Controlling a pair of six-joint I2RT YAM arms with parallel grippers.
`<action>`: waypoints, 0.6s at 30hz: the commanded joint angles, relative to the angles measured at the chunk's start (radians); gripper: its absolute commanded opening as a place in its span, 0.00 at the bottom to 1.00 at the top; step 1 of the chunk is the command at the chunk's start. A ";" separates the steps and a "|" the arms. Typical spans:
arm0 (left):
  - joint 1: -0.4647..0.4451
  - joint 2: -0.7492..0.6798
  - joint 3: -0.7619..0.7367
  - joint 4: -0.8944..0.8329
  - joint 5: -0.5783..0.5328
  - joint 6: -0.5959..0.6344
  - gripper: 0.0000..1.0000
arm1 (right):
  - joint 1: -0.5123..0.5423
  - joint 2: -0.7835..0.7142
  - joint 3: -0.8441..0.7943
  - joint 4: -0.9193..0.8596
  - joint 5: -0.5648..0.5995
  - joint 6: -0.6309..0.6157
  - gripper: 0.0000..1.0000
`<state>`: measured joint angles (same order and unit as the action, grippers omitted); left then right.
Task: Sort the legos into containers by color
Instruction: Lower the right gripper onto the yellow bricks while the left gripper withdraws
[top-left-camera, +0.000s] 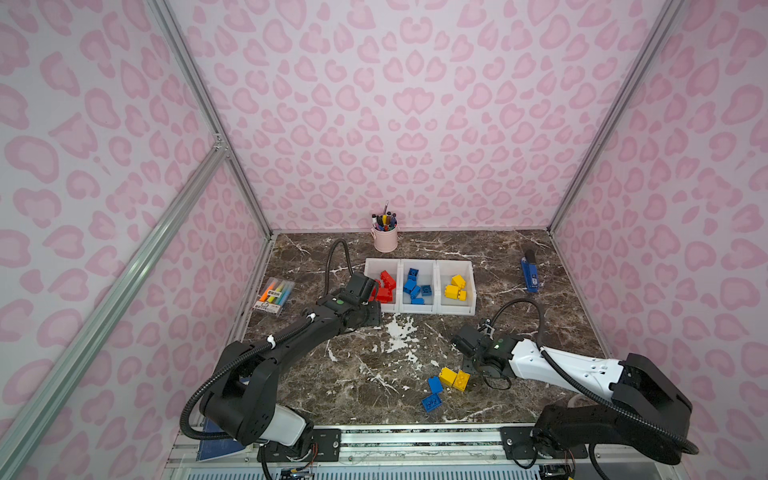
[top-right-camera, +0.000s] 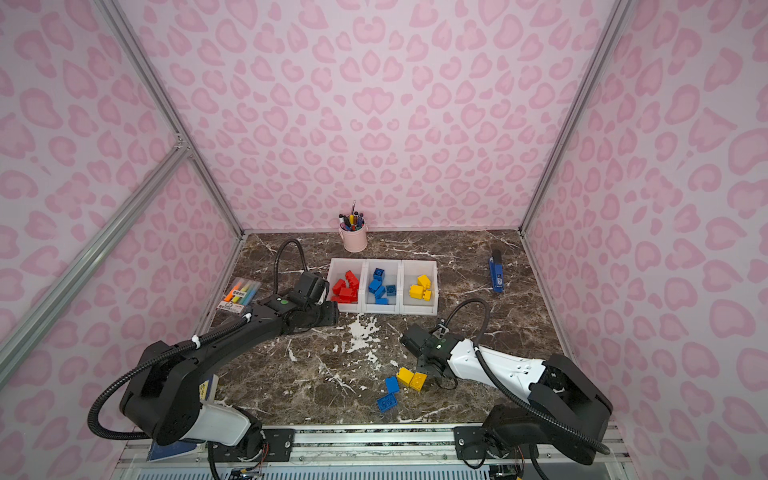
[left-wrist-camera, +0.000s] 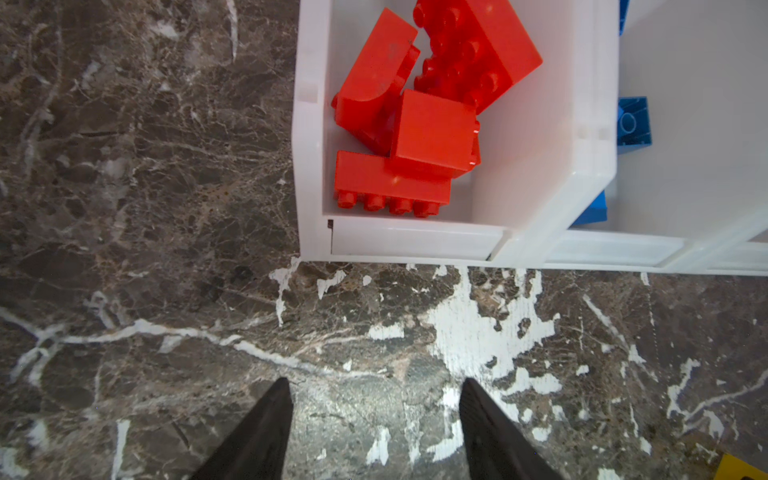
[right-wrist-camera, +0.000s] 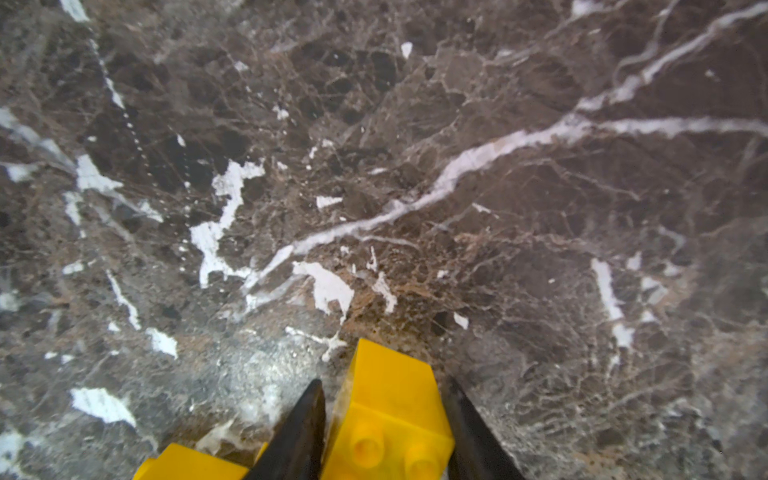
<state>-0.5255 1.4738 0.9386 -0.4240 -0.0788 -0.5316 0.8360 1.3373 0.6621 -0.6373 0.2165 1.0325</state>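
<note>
My right gripper (right-wrist-camera: 384, 379) is closing on a yellow brick (right-wrist-camera: 390, 415) on the table (right-wrist-camera: 415, 166) near its front edge; the wrist view cuts off the brick's lower part. My left gripper (left-wrist-camera: 374, 382) hangs wide and empty just in front of the containers (left-wrist-camera: 415, 241), and I cannot see its fingertips in both top views.

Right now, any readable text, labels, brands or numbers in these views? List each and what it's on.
No text is legible in any view.
Highlighter pack: dark print on its white label, too small to read.
Blue stapler: small white label at its near end, too blurred to read.
Red legos and yellow lego: no lettering visible on the studs.
</note>
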 joint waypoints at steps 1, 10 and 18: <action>-0.008 -0.008 -0.013 0.025 -0.008 -0.028 0.66 | 0.000 0.009 -0.005 0.019 0.012 0.005 0.40; -0.031 -0.019 -0.034 0.022 -0.021 -0.052 0.66 | -0.005 0.001 0.024 0.019 0.030 -0.040 0.33; -0.051 -0.069 -0.060 0.001 -0.032 -0.071 0.66 | -0.162 0.056 0.258 0.014 0.006 -0.304 0.32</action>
<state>-0.5716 1.4273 0.8925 -0.4179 -0.0933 -0.5823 0.7250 1.3663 0.8494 -0.6281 0.2180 0.8700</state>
